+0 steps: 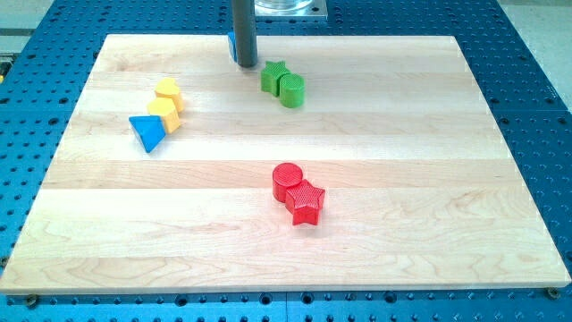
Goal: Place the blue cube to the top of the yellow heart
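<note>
The blue cube (231, 45) sits near the view's top edge of the wooden board (402, 134), mostly hidden behind my rod; only a sliver shows on the rod's left. My tip (245, 65) rests just right of and below it, touching or nearly so. Two yellow blocks lie at the view's left: the upper one (167, 89) looks like the yellow heart, and the lower one (164, 114) touches it from below. The cube is well to the right of and above them.
A blue triangle (147, 132) touches the lower yellow block. A green star (273, 77) and a green cylinder (291, 89) lie together just right of my tip. A red cylinder (287, 180) and a red star (305, 202) lie together at the board's lower middle.
</note>
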`<state>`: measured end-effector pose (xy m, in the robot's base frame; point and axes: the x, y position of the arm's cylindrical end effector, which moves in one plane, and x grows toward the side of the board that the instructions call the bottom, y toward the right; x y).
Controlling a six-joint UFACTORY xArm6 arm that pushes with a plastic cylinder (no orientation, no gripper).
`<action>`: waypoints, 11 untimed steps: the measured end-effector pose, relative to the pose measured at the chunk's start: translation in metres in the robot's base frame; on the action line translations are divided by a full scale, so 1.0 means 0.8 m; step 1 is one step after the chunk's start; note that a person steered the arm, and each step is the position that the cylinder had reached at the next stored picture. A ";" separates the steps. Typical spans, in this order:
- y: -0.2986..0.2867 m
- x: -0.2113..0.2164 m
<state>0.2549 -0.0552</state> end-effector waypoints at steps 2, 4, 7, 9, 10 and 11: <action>0.070 -0.005; 0.018 -0.028; 0.004 0.026; -0.001 -0.059; -0.071 -0.055; -0.095 -0.006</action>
